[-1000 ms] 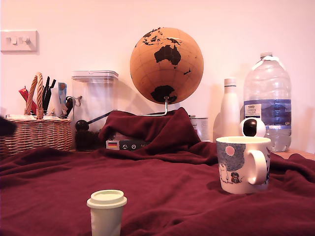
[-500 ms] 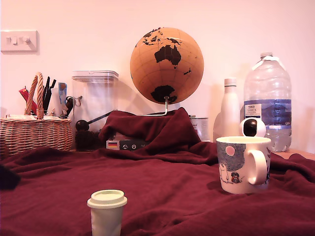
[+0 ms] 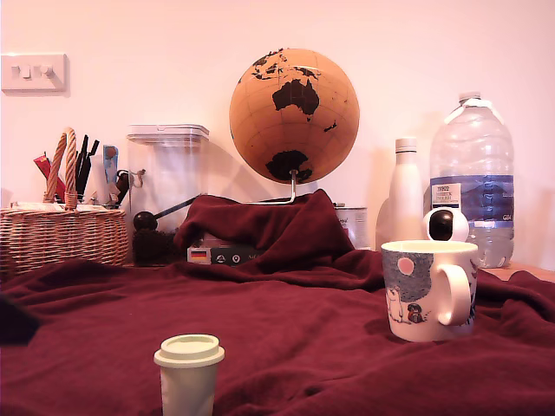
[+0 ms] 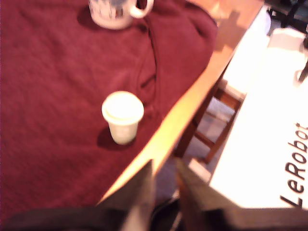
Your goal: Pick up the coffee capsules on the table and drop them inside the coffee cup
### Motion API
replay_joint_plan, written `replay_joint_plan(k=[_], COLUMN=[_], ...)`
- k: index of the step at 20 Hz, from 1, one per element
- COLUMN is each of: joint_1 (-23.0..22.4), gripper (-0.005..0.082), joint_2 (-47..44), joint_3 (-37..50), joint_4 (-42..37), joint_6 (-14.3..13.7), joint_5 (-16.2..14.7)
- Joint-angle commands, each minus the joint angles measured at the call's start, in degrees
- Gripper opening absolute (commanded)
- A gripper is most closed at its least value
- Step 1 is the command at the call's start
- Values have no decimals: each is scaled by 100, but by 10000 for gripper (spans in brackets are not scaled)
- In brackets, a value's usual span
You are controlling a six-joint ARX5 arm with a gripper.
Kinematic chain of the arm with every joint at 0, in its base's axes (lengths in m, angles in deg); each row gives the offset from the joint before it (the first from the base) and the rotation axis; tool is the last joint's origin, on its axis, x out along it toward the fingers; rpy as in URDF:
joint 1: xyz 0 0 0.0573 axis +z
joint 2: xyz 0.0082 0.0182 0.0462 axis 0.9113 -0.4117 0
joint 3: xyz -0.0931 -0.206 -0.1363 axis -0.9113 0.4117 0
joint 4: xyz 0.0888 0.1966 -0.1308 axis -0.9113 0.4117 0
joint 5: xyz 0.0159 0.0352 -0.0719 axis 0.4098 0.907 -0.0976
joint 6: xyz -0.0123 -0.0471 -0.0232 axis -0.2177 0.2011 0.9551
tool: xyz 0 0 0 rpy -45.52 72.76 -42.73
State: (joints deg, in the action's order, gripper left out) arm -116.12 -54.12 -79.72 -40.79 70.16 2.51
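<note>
A pale cream coffee capsule stands wide rim up on the dark red blanket covering the table, near the front in the exterior view. The white printed coffee cup stands upright to the exterior view's right, handle facing the camera. In the wrist view the capsule stands close to the table's bare wooden edge, with the cup further off. My gripper hovers off that edge, short of the capsule, a narrow gap between its blurred fingers and nothing held. A dark bit of the arm shows at the exterior view's left edge.
Behind the blanket stand a wicker basket, a clear container, a cork globe, a white bottle, a large water bottle and a small ball camera. A wooden chair and a white board lie beyond the table's edge.
The dark part of the arm at the exterior view's left edge has dropped from basket height to just above the blanket. Capsule and cup have not moved.
</note>
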Motion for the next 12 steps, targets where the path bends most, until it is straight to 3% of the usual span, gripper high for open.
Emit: replay_joint_plan(k=[1,10,12], joint_1=[2,2,2], gripper=[770,770,770], joint_2=[-22,-22,-22], joint_3=[-20,107,109], joint_4=[-160,-503,-588], joint_6=[-52,-55,-184], joint_5=[162,560,629])
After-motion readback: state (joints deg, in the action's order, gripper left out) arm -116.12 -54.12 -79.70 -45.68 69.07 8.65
